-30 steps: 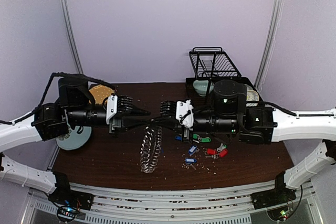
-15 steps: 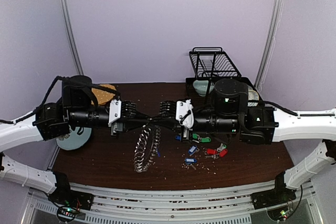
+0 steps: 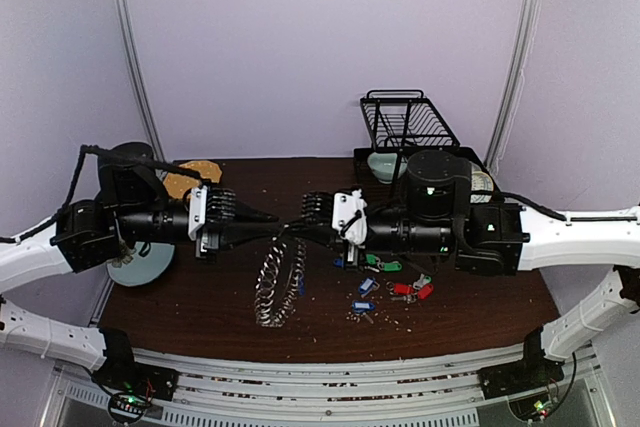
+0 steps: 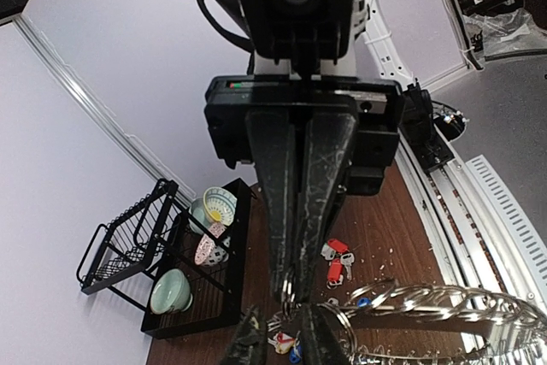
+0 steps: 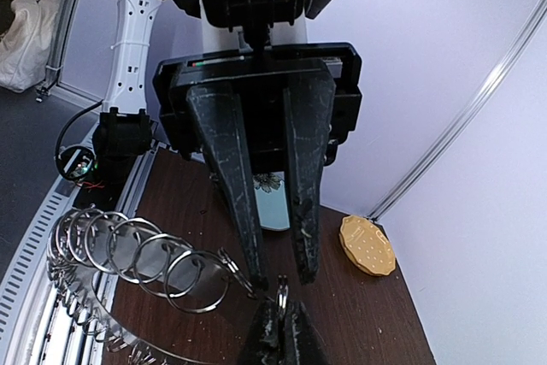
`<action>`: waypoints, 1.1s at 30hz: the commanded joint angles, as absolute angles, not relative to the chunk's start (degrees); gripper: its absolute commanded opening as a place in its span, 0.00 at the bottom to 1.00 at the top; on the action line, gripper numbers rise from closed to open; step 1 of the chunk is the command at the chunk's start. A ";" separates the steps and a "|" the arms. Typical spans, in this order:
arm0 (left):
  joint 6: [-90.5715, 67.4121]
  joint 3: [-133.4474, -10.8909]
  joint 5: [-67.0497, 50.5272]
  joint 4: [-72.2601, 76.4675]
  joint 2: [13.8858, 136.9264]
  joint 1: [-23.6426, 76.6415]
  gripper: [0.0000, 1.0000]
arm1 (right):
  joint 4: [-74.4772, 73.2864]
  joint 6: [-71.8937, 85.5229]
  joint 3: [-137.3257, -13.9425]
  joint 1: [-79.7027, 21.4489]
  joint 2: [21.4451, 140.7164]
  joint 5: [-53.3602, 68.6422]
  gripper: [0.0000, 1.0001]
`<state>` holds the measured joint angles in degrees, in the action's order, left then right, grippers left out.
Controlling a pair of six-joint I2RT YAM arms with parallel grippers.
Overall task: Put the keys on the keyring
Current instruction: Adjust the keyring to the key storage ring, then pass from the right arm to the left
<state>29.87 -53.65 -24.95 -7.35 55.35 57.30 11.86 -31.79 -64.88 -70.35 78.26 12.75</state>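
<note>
The right gripper (image 3: 303, 230) was seen reaching in from the right of the overhead view. Its jaws were pressed together on one small ring at the top end of the keyring (image 3: 278, 285). In the right wrist view that ring was seen standing up just above the closed fingertips at the bottom centre of the frame.

The left gripper (image 3: 272, 228) was reached in from the left, tip to tip with the right one in the middle of the frame. Its jaws were held slightly apart, and a narrow gap was seen between the two black fingers (image 5: 224, 177). The nearest ring of the chain was seen just beside the tip of the left-hand finger in that view. Whether it was touched or gripped there could not be told.

The keyring was hung from the meeting point of the two grippers as a chain of linked silver rings, drooping toward the lower centre of the overhead frame. Whether its lowest rings rested on the table (image 3: 200, 297) could not be told.

The keys (image 3: 385, 285) were scattered on the brown tabletop to the right of the keyring and apart from it, beneath the right arm. Blue, green and red tags were made out among them.

A pale round plate (image 3: 140, 269) was seen at the left edge of the table under the left arm. A tan disc (image 5: 367, 245) was seen behind it. A black wire dish rack (image 3: 408, 122) holding bowls was placed at the upper right.
</note>
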 commanded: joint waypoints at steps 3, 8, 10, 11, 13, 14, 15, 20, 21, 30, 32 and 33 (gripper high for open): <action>28.66 -53.78 -25.91 -4.92 56.86 57.04 0.17 | 13.80 -32.49 -67.54 -70.98 78.40 11.88 0.00; 28.06 -54.05 -25.82 -4.82 57.63 57.04 0.14 | 13.36 -32.90 -67.67 -71.35 78.31 12.10 0.00; 28.07 -53.91 -25.36 -4.83 58.01 57.04 0.12 | 12.99 -33.25 -67.78 -71.51 78.39 11.69 0.00; 28.04 -53.95 -24.74 -4.90 58.29 57.05 0.11 | 13.01 -33.30 -67.92 -71.62 78.40 11.47 0.00; 28.26 -53.96 -23.63 -5.40 58.75 57.04 0.11 | 13.01 -33.41 -68.02 -71.79 78.29 11.28 0.00; 28.40 -54.18 -23.16 -5.66 58.97 57.04 0.11 | 12.90 -33.63 -68.05 -71.80 78.30 11.11 0.00; 28.52 -54.26 -22.64 -5.90 59.11 57.05 0.09 | 12.64 -33.84 -68.17 -71.88 78.35 10.82 0.00; 29.13 -53.99 -21.53 -5.73 59.06 57.17 0.00 | 12.08 -34.06 -68.31 -71.98 78.44 9.98 0.00; 29.11 -53.80 -21.27 -5.34 58.81 57.21 0.00 | 12.31 -33.95 -68.26 -71.98 78.36 9.94 0.00; 28.39 -45.53 -19.51 9.04 51.16 58.10 0.00 | 19.72 -33.11 -63.16 -71.98 77.09 8.76 0.20; 28.37 -45.02 -20.65 9.67 50.35 58.10 0.00 | 20.20 -33.01 -62.73 -71.98 76.99 8.71 0.22; 28.38 -45.07 -21.21 9.53 50.28 58.10 0.00 | 20.20 -32.93 -62.62 -71.98 76.93 8.82 0.24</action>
<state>28.82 -45.71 -20.38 0.67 52.03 58.13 15.55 -33.80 -64.12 -71.64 78.28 8.78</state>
